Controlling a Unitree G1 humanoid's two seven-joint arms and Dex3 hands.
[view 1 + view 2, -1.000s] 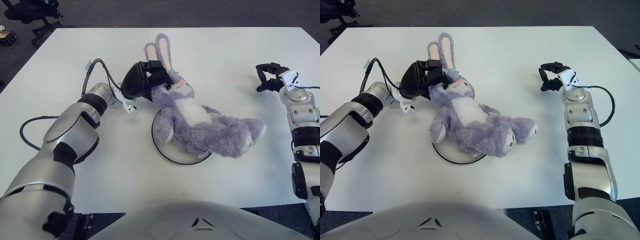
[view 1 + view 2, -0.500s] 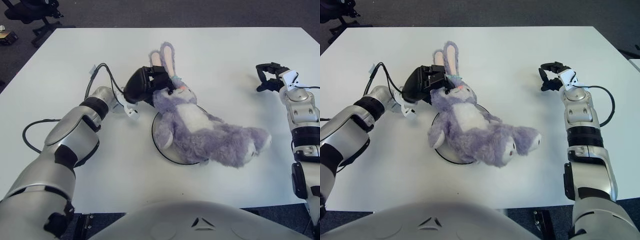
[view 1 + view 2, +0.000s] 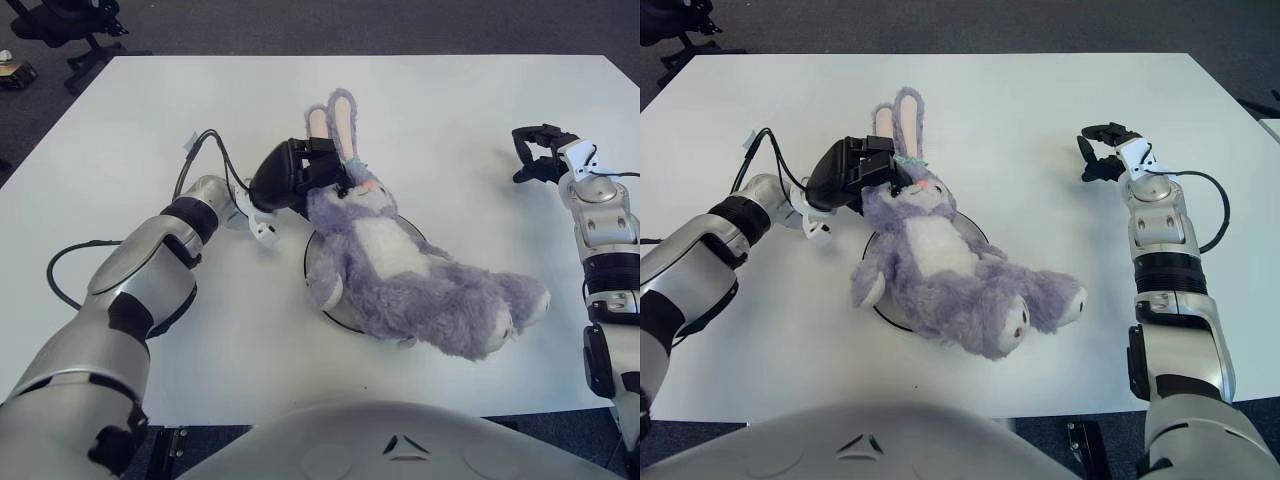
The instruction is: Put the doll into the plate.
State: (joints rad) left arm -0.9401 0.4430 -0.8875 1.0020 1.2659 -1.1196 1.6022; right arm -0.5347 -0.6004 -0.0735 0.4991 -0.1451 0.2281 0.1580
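**Doll over plate, left hand on its head**

Left hand (image 3: 297, 172) is clamped on the head of the purple plush rabbit doll (image 3: 400, 270), fingers closed at the base of the ears. Gripping there lets the limp body trail, so the torso can be laid down first.

Doll lies on its back, diagonal: head far-left, legs near-right. Torso covers most of the round white plate with a dark rim (image 3: 312, 270), which sits mid-table; only its left and upper-right arcs show. Legs and feet overhang the plate's right edge onto the white table (image 3: 450, 110). Can't tell if the torso is fully resting on the plate or partly held up by the grip.

Right hand (image 3: 1102, 152) shows at the far right of the table, well apart from the doll, fingers curled, holding nothing.

Judgement: placement nearly done. What's left is the release; the overhanging legs could drag the doll off-centre once the head is let go.
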